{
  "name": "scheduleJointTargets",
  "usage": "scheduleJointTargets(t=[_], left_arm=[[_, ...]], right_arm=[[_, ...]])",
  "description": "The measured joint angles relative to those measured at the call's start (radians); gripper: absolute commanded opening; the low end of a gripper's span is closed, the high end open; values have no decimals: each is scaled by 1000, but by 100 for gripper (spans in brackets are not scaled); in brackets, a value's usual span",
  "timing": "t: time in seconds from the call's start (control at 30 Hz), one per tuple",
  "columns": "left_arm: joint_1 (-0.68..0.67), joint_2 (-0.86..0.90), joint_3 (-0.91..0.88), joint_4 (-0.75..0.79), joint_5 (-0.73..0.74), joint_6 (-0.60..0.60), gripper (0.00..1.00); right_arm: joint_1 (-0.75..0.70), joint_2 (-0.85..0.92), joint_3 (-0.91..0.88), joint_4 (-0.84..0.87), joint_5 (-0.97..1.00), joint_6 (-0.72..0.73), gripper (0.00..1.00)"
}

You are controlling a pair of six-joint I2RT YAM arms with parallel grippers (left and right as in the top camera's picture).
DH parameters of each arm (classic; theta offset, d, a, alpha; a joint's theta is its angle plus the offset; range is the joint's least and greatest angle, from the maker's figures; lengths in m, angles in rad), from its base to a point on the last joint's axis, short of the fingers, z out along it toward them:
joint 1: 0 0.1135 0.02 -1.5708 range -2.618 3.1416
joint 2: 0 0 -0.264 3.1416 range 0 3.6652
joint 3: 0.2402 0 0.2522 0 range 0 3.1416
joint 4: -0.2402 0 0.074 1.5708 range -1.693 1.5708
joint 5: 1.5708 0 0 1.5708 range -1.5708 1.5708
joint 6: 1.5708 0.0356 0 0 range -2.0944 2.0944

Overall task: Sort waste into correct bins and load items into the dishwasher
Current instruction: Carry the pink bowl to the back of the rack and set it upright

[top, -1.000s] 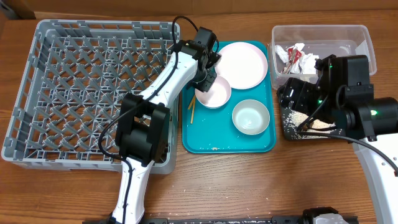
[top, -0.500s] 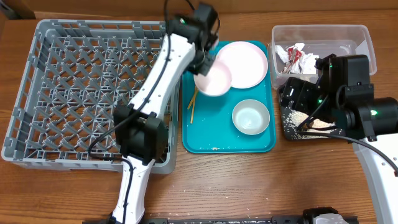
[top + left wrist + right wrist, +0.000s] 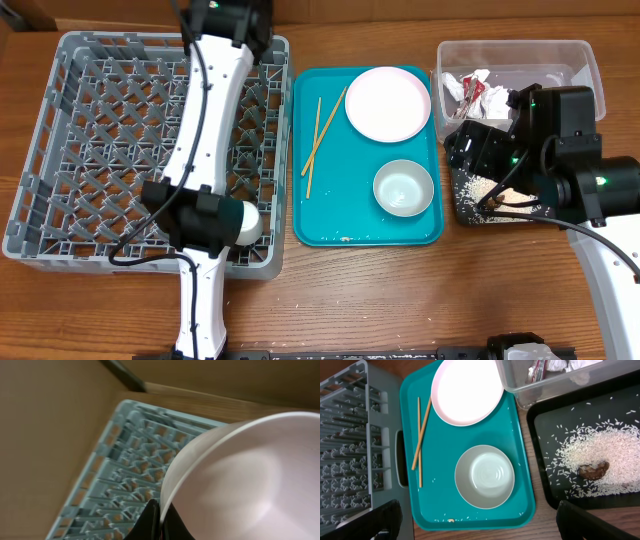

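Note:
My left gripper (image 3: 161,521) is shut on the rim of a white bowl (image 3: 250,475), which hangs tilted over the far side of the grey dishwasher rack (image 3: 100,150). In the overhead view that arm ends at the rack's far edge (image 3: 230,14) and the bowl it holds is not seen. On the teal tray (image 3: 330,225) lie the pink-white plate (image 3: 388,103), a second white bowl (image 3: 404,187) and the chopsticks (image 3: 318,140). High up by the tray's right edge, my right gripper (image 3: 485,527) stands open and holds nothing. A small white cup (image 3: 246,222) sits in the rack's near right corner.
The clear tub (image 3: 560,55) at the back right holds crumpled tissue and a red wrapper (image 3: 472,92). In front of it, the black tray (image 3: 545,450) carries rice grains (image 3: 610,450) and a brown lump (image 3: 592,470). A few grains dot the teal tray.
The left arm lifted the bowl off the teal tray and swung it left and back over the rack, uncovering the chopsticks. The right arm has stayed put.

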Motion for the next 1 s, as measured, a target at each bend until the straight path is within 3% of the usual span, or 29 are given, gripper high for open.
scheduleJointTargets(t=[0.23,0.47,0.63,1.0], left_arm=[[-11,4,-241,264,-164,-18,4],[-20,6,-379,372,-195,-14,4],[-26,6,-465,402,-224,-12,4],[-84,6,-480,416,-257,5,4]], right_arm=[[0,1,0,0,0,0,100],[0,1,0,0,0,0,100],[0,2,0,0,0,0,100],[0,2,0,0,0,0,100]])
